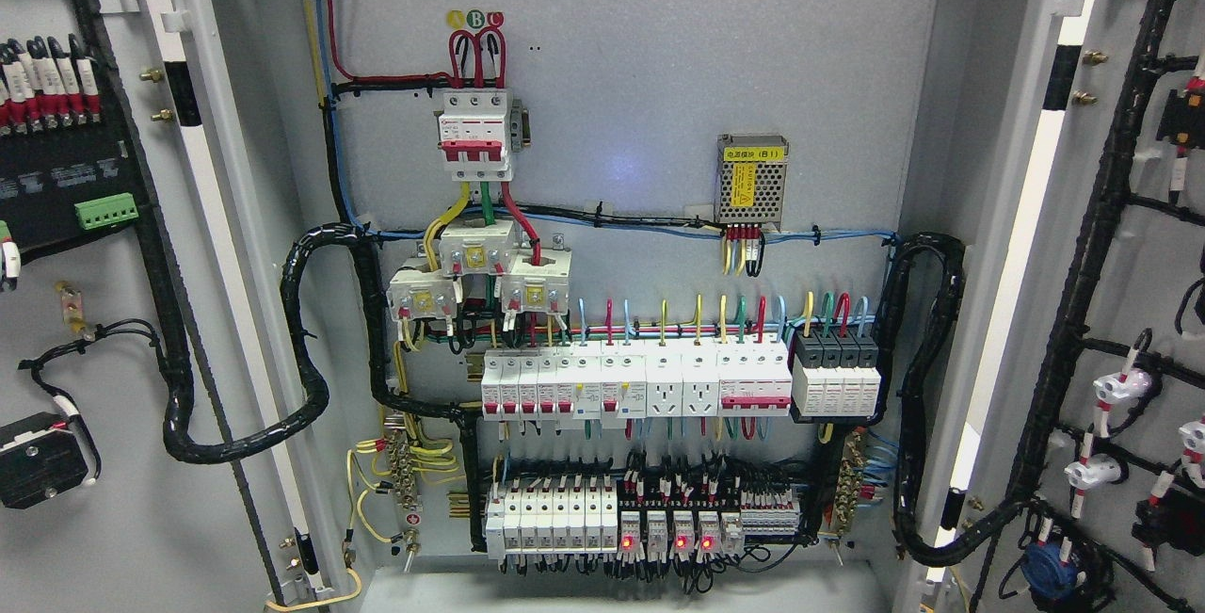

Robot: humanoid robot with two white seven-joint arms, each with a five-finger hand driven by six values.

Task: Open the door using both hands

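Both doors of the grey electrical cabinet stand swung wide. The left door (pixel 113 462) shows its inner face at the picture's left, carrying a black module and wiring. The right door (pixel 1158 312) shows its inner face at the right, with black cable looms and white fittings. Between them the cabinet's back panel (pixel 659 76) lies fully exposed. Neither of my hands nor either arm appears anywhere in the head view.
On the back panel sit a red-and-white main breaker (pixel 475 135), a perforated yellow-labelled power supply (pixel 751 180), rows of white breakers (pixel 635 385) and relays with red lights (pixel 668 538). Thick black cable bundles (pixel 927 406) loop from the panel to each door.
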